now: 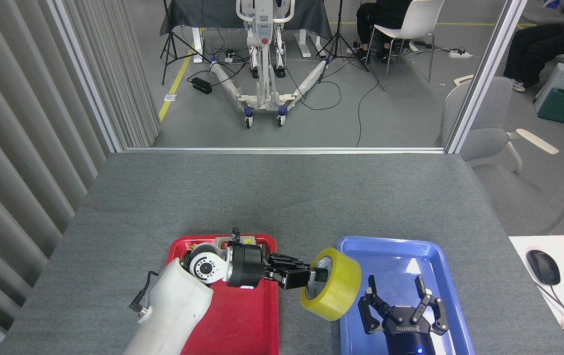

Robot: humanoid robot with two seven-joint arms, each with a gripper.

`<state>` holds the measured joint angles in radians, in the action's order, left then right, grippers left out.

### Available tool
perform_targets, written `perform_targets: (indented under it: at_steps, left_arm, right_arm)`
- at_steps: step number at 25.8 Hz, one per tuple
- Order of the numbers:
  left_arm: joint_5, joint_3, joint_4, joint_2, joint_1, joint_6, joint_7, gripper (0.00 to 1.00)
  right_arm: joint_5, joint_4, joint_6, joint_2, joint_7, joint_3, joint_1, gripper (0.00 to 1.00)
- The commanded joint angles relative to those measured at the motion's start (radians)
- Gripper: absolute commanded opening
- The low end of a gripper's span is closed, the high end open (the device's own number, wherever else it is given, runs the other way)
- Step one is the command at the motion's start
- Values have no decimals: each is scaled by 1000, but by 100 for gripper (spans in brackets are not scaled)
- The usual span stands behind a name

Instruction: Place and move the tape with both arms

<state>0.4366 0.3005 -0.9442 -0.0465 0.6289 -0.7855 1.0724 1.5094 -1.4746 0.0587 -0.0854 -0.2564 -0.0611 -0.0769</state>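
Pinched jaws first: left gripper [306, 276] clamps the tape [331, 283], one finger in the core, another on the roll's outer wall, holding it on edge in the air. Going L to R: grey slatted wall, then the red tray [242, 325] under the left arm, w/ small items at its far end too hidden to name. Tape hangs over the gap btwn the trays, its right side over the left rim of the blue tray [439, 256]. Right gripper [400, 308] sits low over that tray, fingers spread wide, holding nothing, just beside the roll but apart from it. Judgement: pickup is done, handover or set-down in blue tray not yet done; right arm's part looks unstarted.
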Motion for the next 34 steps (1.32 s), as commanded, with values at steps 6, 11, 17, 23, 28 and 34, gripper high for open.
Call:
perform_targets:
  at_steps: [6, 11, 17, 23, 28, 34]
  left_arm:
    - [-1, -1, -4, -12, 5, 0, 0, 0]
    - [-3, -1, -5, -4, 9, 0, 0, 0]
    - [-4, -1, -7, -3, 8, 0, -2, 0]
    - [-1, 0, -15, -10, 0, 0, -3, 0]
    - [-3, 0, -15, -9, 0, 0, -3, 0]
    - [-3, 0, -16, -7, 0, 0, -5, 0]
  right_arm:
    - [0, 0, 1, 6, 0, -2, -3, 100]
    - [-2, 5, 1, 4, 2, -2, -3, 100]
    - [-3, 17, -2, 4, 2, -2, 0, 100]
    - [-3, 19, -2, 3, 2, 0, 5, 100]
    - [-3, 17, -3, -1, 0, -2, 3, 100]
    - [3, -85, -296, -45, -89, 0, -64, 100]
